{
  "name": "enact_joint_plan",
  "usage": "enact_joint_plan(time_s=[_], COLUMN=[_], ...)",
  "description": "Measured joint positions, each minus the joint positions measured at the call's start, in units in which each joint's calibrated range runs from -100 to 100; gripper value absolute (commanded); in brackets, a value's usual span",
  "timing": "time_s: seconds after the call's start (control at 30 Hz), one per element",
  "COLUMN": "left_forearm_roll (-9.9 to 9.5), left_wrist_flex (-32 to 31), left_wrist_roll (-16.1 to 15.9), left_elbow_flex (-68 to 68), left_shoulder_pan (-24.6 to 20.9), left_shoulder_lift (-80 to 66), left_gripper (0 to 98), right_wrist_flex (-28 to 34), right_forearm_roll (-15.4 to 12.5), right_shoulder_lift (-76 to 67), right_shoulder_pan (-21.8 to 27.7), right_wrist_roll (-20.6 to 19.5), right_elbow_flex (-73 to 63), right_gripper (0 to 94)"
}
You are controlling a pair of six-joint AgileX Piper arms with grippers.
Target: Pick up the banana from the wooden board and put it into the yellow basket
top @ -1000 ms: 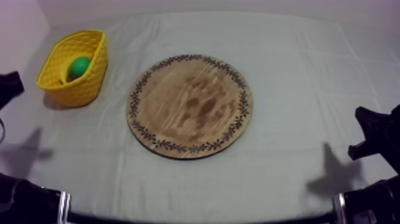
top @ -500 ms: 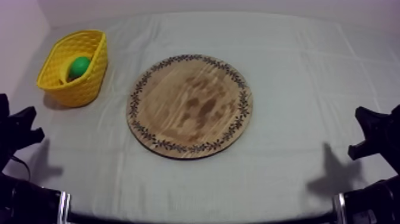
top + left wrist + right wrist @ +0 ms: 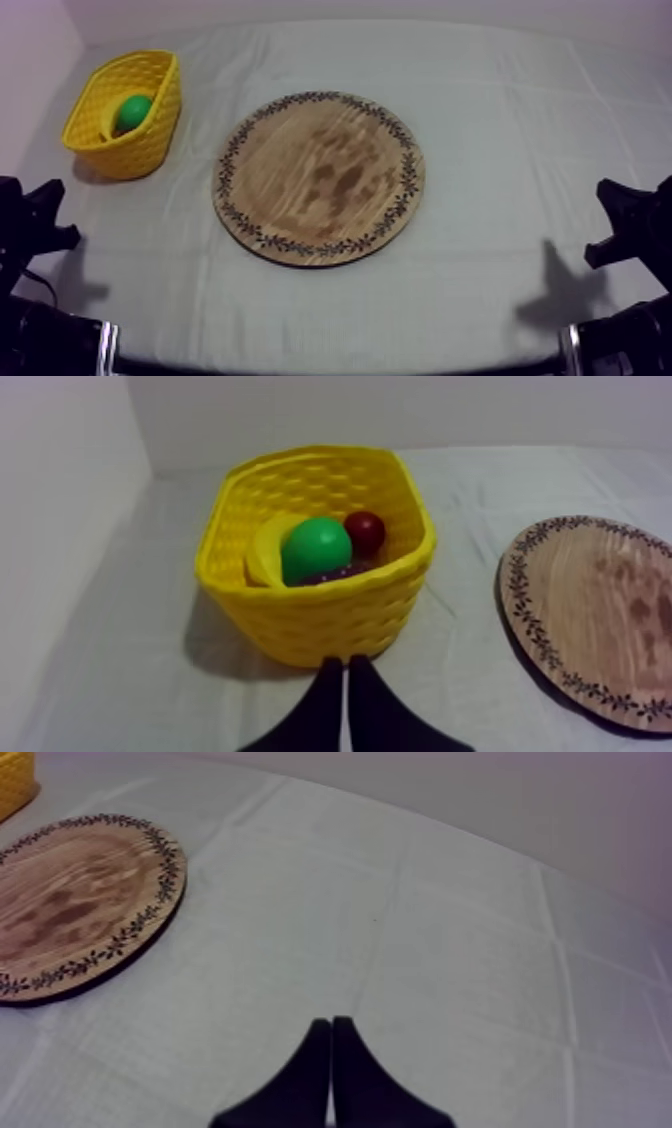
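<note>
Yellow is the colour of the woven plastic basket (image 3: pixel 320 616) that stands near the far left corner of the table (image 3: pixel 500 110), on the grey-white cloth (image 3: pixel 450 932). The curved yellow toy banana (image 3: pixel 262 551) lies inside it, tucked between the basket's wall and a round green toy fruit (image 3: pixel 316 548) that it touches. A small red fruit (image 3: pixel 365 531) sits just beside the green one, towards the far wall. A bit of a dark purple bunch of grapes (image 3: pixel 335 576) peeps out beneath them at the near wall.

The round wooden board with a patterned rim (image 3: pixel 320 178) lies flat at the middle of the table, well apart from the basket.

At the table's left edge the left gripper (image 3: pixel 345 666) hovers on the near side of the basket. Its two black fingers are pressed together into a narrow wedge with nothing between them — the tips point at the basket's near wall and are apart from it.

At the table's right edge the right gripper (image 3: pixel 331 1024) sits low over the cloth, its fingers likewise pressed together on nothing, well apart from the board.
</note>
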Motion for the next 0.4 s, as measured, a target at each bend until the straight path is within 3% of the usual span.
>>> enact_joint_plan(time_s=[0.4], left_forearm_roll=[0.25], left_wrist_flex=[-1.5], left_wrist_roll=[-1.4], left_elbow_flex=[0.5], left_shoulder_pan=[0.7], left_shoulder_lift=[-0.1], left_gripper=[0.0], right_wrist_flex=[0.0], right_forearm_roll=[0.0], right_shoulder_lift=[0.0], right_shoulder_pan=[0.0], right_wrist_roll=[0.0], right_elbow_flex=[0.0], right_gripper=[0.3])
